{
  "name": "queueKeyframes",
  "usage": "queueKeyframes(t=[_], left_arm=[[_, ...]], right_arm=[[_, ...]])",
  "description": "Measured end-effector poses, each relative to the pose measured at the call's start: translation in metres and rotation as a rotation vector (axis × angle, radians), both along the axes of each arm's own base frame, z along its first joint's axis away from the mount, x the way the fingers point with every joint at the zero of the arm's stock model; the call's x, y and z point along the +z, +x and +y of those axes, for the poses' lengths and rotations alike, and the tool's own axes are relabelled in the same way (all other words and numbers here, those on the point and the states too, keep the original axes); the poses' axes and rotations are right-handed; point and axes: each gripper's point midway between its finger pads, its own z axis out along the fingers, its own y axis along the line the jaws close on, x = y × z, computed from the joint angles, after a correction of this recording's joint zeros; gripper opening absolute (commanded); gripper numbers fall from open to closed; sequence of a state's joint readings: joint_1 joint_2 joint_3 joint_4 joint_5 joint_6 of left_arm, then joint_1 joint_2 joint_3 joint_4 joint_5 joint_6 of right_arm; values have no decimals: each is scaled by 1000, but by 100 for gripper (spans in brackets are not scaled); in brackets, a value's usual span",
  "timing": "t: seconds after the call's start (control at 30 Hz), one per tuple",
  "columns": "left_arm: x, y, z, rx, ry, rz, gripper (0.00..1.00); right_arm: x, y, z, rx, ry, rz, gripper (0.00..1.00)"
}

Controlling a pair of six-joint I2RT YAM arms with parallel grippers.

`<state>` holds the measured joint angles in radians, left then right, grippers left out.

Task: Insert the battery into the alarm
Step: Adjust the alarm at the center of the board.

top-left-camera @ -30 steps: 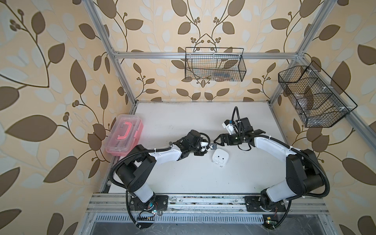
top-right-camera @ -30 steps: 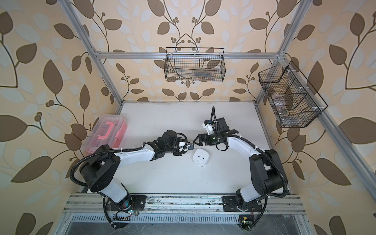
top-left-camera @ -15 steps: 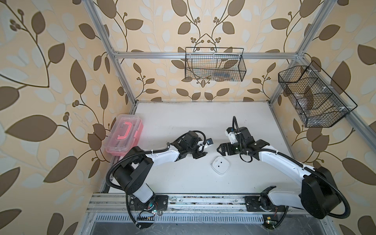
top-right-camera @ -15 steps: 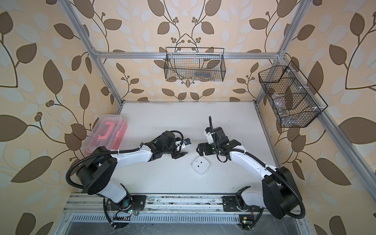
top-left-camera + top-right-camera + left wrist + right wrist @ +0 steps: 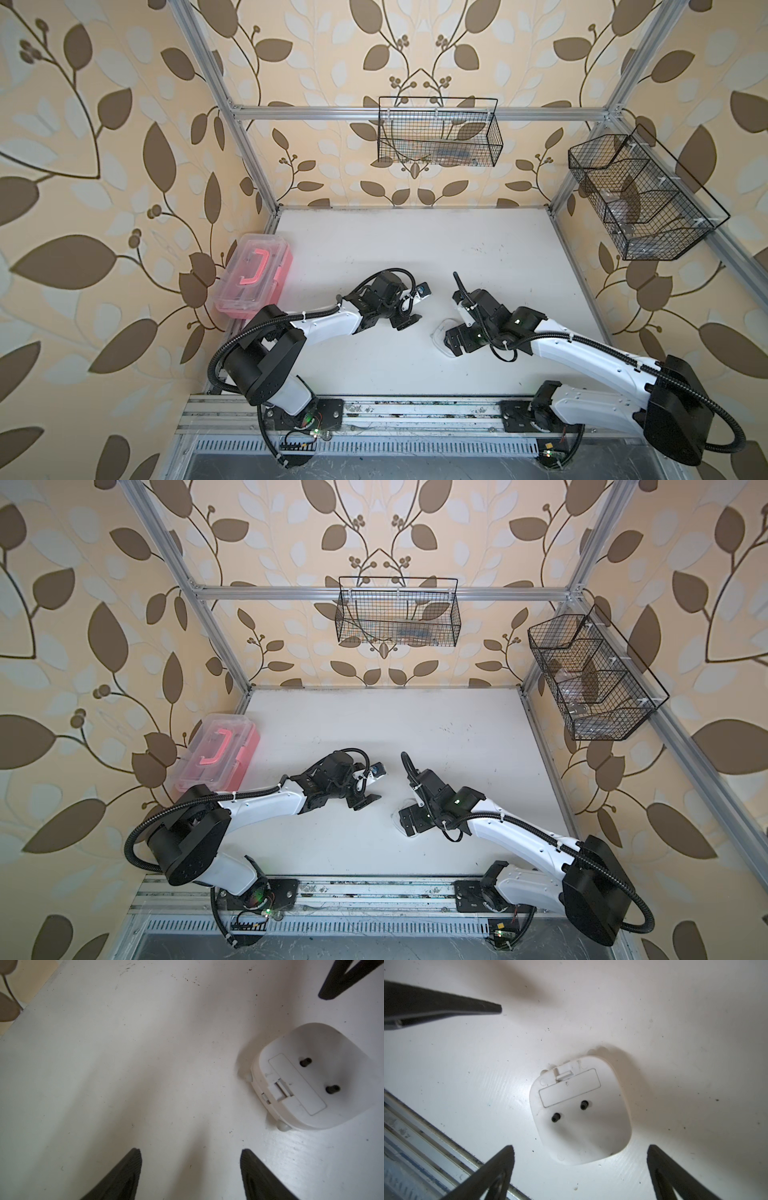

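A: Alarm point(image 5: 581, 1115) position?

B: Flat on the table point(image 5: 374, 249), white back up, dial down. Near the front middle. In both top views only a pale edge point(image 5: 438, 336) shows from under the right arm's head.

A: Back details?

B: Hatch point(image 5: 570, 1087) sits shut and flush, latch tab at its edge. Two dark knobs point(image 5: 583, 1105) just beside the hatch. Same seen from the left wrist point(image 5: 311, 1076).

A: Right gripper point(image 5: 580, 1147)?

B: Jaws spread wide, holding nothing. It hangs above the alarm; in the right wrist view the alarm lies between the two fingertips point(image 5: 508, 1151), touching neither.

A: Left gripper point(image 5: 190, 1153)?

B: Also spread, empty, over bare table. Alarm lies off to one side of it, apart. One of its fingers point(image 5: 446, 1007) shows in the right wrist view, clear of the alarm.

A: Arms relative to each other?

B: Heads face each other across the table's middle, near but not touching.

A: Other items?

B: Clear box point(image 5: 253, 282) with pink handle against the left wall, lid shut. Two wire baskets point(image 5: 436, 133) hang on the frame, one at the back, one at the right point(image 5: 640, 199); contents too dim to read.
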<state>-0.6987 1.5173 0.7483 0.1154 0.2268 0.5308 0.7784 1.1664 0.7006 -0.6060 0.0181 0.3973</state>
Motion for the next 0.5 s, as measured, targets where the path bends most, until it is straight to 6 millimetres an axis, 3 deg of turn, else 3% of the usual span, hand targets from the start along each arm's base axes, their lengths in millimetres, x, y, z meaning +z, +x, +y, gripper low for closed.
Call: queueKeyframes(t=[0.2,0.5], left_arm=[[6,-1,1,-1,-4,-9,81],[-2,-10,6,-59,55,-12,86]], right_arm=[[-6,-17,9,41,-15,27,100],[-43,-20,-1,33,-139,104,100]])
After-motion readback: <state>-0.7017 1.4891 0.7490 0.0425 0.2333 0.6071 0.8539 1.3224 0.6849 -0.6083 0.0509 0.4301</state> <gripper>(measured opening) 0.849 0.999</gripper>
